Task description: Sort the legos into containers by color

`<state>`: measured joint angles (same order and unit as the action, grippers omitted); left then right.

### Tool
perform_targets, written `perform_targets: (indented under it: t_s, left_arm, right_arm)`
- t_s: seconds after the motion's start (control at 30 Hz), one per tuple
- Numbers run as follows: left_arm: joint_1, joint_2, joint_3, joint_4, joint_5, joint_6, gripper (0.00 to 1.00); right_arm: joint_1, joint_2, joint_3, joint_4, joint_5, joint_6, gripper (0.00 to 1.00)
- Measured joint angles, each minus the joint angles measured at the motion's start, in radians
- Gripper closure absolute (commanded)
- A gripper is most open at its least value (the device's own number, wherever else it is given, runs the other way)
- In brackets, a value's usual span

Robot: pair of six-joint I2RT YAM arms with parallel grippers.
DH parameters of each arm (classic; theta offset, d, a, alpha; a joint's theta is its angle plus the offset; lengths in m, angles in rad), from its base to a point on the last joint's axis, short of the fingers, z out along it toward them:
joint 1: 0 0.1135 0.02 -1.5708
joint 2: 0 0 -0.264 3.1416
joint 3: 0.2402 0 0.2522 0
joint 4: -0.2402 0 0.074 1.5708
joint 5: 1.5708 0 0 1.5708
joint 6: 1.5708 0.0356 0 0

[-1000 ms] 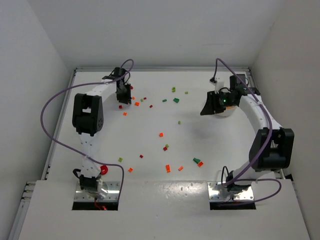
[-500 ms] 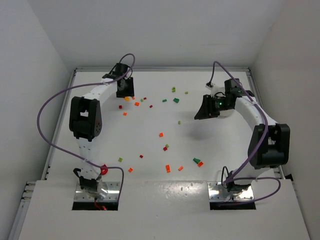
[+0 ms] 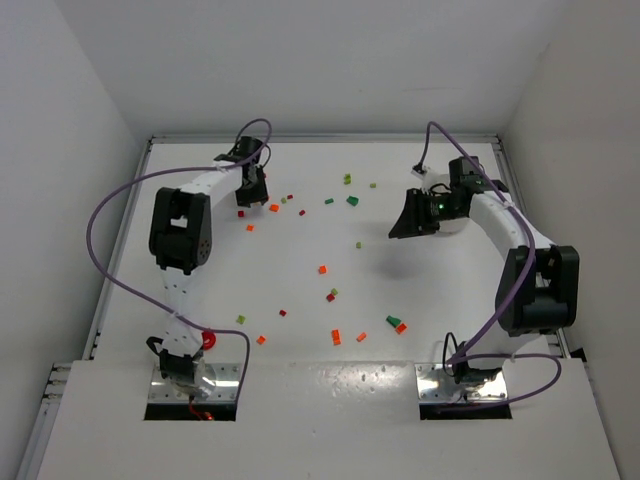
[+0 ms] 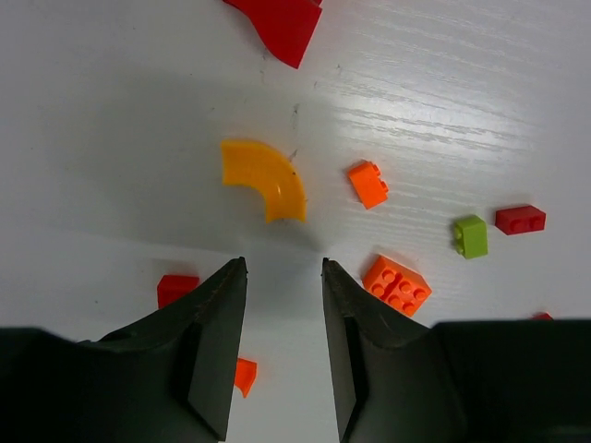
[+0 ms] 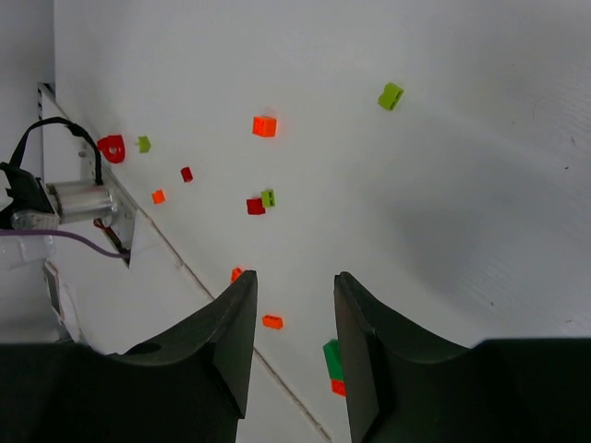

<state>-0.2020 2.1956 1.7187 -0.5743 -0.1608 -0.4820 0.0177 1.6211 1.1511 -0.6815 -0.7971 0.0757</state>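
While both gape empty, left gripper (image 4: 282, 269) near curved orange lego (image 4: 265, 177), right gripper (image 5: 295, 281) aloft, red lego (image 4: 282, 23) cropped.

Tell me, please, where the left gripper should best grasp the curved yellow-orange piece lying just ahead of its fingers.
Probably mid-arc, coming straight down: the curved yellow-orange piece lies flat, so only its thin edges offer purchase. Set one finger of the left gripper on the outer curve, one on the inner. The small orange brick beside it lies apart, leaving room.
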Motion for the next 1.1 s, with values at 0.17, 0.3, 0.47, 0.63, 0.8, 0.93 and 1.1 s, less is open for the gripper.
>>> perform_targets:
  t_s: [0.17,0.3,0.47,0.63,0.8,0.93,1.1]
  left_arm:
    - [-0.007,0.041,0.031,-0.006,-0.024,-0.014,0.56]
    - [-0.008,0.066,0.063,-0.015,-0.056,-0.024,0.56]
    - [-0.008,0.099,0.109,-0.022,-0.096,-0.030,0.56]
    - [-0.008,0.121,0.143,-0.023,-0.113,-0.035,0.58]
    - [-0.008,0.131,0.156,-0.018,-0.103,-0.031,0.79]
    - [-0.009,0.130,0.153,-0.008,-0.082,-0.007,0.93]
    - [-0.011,0.091,0.082,0.050,-0.046,0.029,1.00]
  right_arm:
    - [0.000,0.008,0.008,0.000,0.001,0.000,0.61]
    - [0.000,0.017,0.011,0.000,0.002,0.001,0.61]
    - [0.000,0.019,0.011,0.000,0.003,0.001,0.61]
    - [0.000,0.027,0.017,0.000,0.003,0.001,0.61]
    - [0.000,0.034,0.018,0.000,0.005,0.001,0.61]
    - [0.000,0.034,0.018,0.000,0.005,0.001,0.61]
    - [0.000,0.033,0.014,0.004,0.004,0.002,0.61]
